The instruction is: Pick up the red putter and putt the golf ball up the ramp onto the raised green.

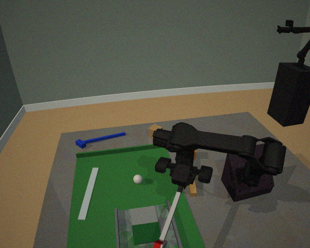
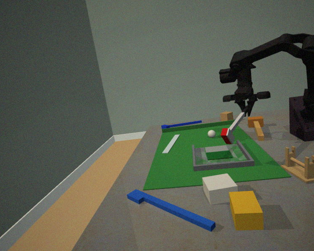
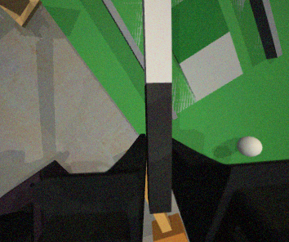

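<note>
Yellow block and white block: the yellow block sits nearest the exterior view, the white block just beyond.
Wooden rack: the rack stands beside the mat, with no putter on it.
Ramp and raised green: a grey-walled frame encloses the ramp and the dark raised green.
Red putter: the red putter hangs tilted from the gripper, its red head above the mat.
Gripper: the fingers of the gripper pinch the putter's dark grip.
Handling: probably light and stiff; the smooth, square-edged shaft may pivot when the head strikes.
Hold point: the dark grip's flat sides, squarely; leave shaft and head free.
Golf ball: the ball rests on the mat, apart from the head; likely hard and quick to roll, so a measured stroke is advised.
</note>
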Tool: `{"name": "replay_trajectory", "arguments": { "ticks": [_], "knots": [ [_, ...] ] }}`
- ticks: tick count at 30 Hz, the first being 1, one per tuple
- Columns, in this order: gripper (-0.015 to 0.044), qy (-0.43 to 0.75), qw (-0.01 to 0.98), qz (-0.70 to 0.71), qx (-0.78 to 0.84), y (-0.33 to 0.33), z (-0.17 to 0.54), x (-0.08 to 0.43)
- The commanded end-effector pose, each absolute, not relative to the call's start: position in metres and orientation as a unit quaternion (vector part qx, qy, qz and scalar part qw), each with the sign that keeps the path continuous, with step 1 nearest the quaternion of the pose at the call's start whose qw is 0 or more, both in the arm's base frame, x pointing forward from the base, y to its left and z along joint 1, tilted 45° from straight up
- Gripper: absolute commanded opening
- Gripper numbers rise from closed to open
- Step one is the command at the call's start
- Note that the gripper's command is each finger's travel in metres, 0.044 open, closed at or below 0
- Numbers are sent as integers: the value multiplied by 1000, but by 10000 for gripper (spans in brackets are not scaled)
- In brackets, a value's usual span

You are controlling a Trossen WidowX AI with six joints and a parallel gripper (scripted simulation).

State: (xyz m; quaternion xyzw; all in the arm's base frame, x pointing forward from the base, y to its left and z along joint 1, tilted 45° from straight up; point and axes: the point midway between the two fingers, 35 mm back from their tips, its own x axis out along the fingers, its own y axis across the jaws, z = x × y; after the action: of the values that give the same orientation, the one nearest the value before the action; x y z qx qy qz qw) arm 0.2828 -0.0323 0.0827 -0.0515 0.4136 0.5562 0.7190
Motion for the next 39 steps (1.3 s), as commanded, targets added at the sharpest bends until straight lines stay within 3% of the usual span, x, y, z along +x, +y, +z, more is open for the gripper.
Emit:
{"name": "replay_trajectory", "arguments": {
  "ticks": [1, 28, 39],
  "knots": [
    [0, 447, 725, 523, -17, -53, 69, 286],
    [0, 629, 683, 299, 221, -189, -55, 239],
    [0, 654, 661, 252, 270, -208, -84, 218]
  ]
}}
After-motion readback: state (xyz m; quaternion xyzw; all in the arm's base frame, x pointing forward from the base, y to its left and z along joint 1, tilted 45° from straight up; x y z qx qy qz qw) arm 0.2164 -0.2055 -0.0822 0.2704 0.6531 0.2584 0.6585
